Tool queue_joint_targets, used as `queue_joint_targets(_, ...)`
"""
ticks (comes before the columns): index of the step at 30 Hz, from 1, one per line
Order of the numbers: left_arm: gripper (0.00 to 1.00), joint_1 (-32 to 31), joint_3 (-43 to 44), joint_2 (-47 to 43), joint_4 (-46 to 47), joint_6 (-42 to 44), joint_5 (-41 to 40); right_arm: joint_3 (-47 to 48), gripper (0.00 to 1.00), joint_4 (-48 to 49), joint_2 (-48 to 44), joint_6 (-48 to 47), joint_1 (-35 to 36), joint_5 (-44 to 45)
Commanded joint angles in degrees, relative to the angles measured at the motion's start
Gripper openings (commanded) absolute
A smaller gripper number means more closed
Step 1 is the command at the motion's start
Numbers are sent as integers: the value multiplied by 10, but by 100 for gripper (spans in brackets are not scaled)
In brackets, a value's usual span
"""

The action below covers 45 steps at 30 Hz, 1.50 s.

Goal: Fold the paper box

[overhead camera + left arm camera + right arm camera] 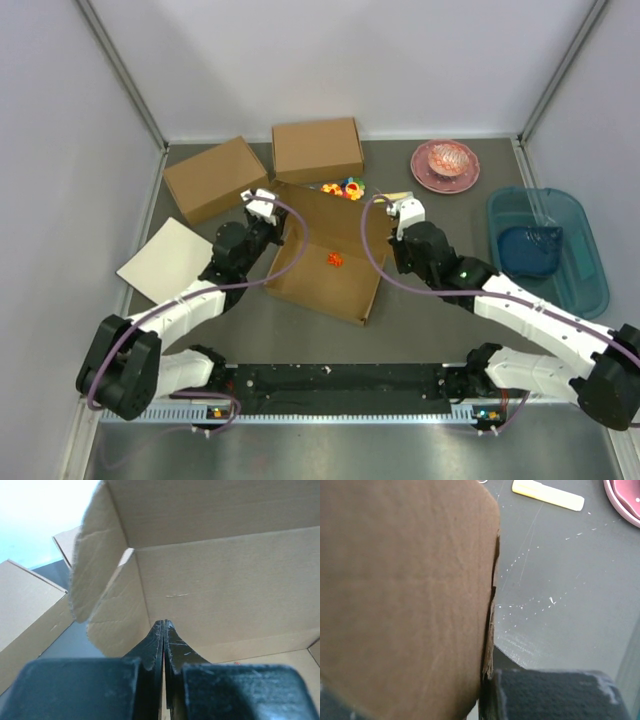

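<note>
Dark table point(300, 330), right gripper point(398, 210) pinching paper box point(320, 270)

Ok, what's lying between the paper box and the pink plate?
A pale yellow stick lies flat on the dark table between the paper box and the pink plate; the right wrist view shows it clearest.

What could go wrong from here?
1. The right gripper pinches a ragged-edged flap of the paper box; pulling could tear it.
2. The left gripper is shut with no cardboard visibly clamped, so that wall may flop.
3. The orange piece inside may get trapped.
</note>
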Motion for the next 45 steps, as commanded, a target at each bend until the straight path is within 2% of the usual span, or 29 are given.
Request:
queue_joint_targets(1, 0, 2, -5, -21, 37, -30, 42, 42, 0, -5, 14, 4, 5, -7)
queue_joint_targets(6, 0, -1, -30, -63, 21, -71, 69, 74, 0, -20, 30, 60, 5, 1)
queue_joint_targets(11, 0, -23, -62, -122, 9, -96, 14, 85, 0, -25, 46, 137, 5, -5)
queue_joint_targets(16, 0, -51, -74, -160, -14, -103, -48, 83, 0, -25, 59, 168, 5, -3)
queue_joint_targets(22, 0, -96, -76, -171, -27, -104, -69, 84, 0, -16, 64, 91, 5, 7)
queue_joint_targets(29, 0, -112, -77, -186, -34, -91, -94, 83, 0, -14, 63, 40, 5, 17)
queue_joint_targets(30, 4, -112, -77, -190, -38, -86, -110, 83, 0, -13, 61, 37, 5, 14)
queue_joint_targets(32, 21, -112, -66, -204, -48, -69, -153, 84, 0, -14, 52, 31, 5, 11)
queue_joint_targets(33, 42, -111, -60, -207, -71, -62, -196, 85, 0, -15, 51, 28, 5, 7)
queue_joint_targets(34, 51, -108, -38, -209, -93, -53, -214, 86, 0, -17, 51, 20, 4, 6)
queue_joint_targets(35, 65, -104, -24, -207, -127, -41, -231, 90, 0, -26, 52, 15, 4, 5)
queue_joint_targets(37, 82, -77, 17, -197, -218, -41, -234, 94, 0, -33, 52, 0, 4, -2)
queue_joint_targets(40, 89, -27, 32, -180, -261, -32, -143, 94, 0, -38, 44, -11, 4, -6)
queue_joint_targets(45, 89, 15, 37, -148, -277, 1, -84, 97, 0, -39, 39, -19, 4, -24)
